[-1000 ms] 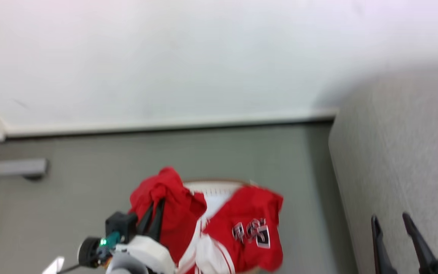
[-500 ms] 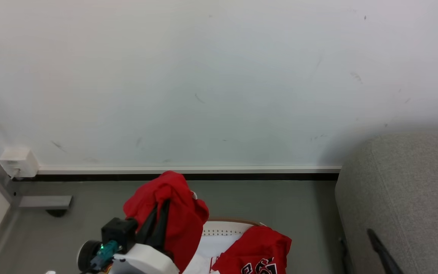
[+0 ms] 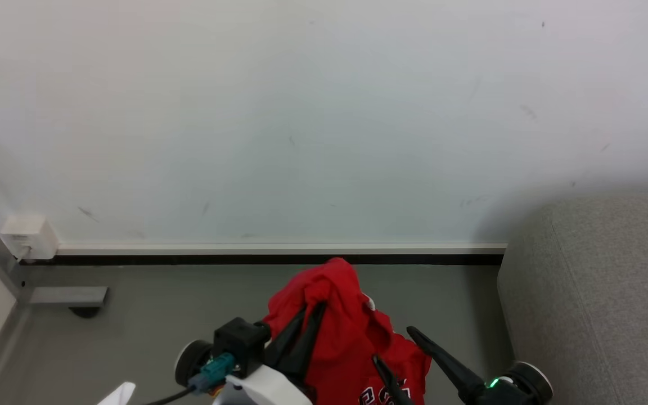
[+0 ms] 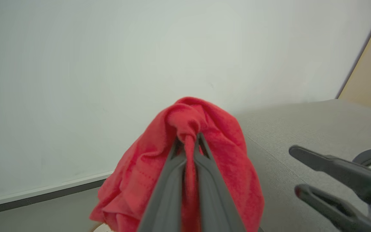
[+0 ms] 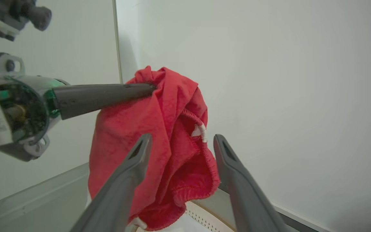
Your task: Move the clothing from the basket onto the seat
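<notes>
White wall [image 3: 301, 112] behind; left gripper [image 3: 311, 310] raised, pinching bunched red garment over basket [image 5: 201, 215]; right gripper [image 3: 394, 345] spread alongside, sofa [image 3: 599, 281] right.

Your left pincer [image 3: 314, 308]: two long dark grey tapered fingers [image 4: 171, 180], black block housing [image 3: 239, 338], teal connector [image 3: 217, 367] with black cable [image 3: 169, 398], white shell [image 3: 268, 389]. Green circuit board [image 5: 21, 108] exposed inside its wrist. Your right pincer [image 3: 394, 344]: matching fingers, round black wrist [image 3: 529, 378], green light [image 3: 493, 383].

Two grippers [image 3: 314, 306] [image 3: 391, 343]; one held garment, more clothing in basket; one basket [image 5: 201, 215]; one sofa [image 3: 594, 292]
</notes>
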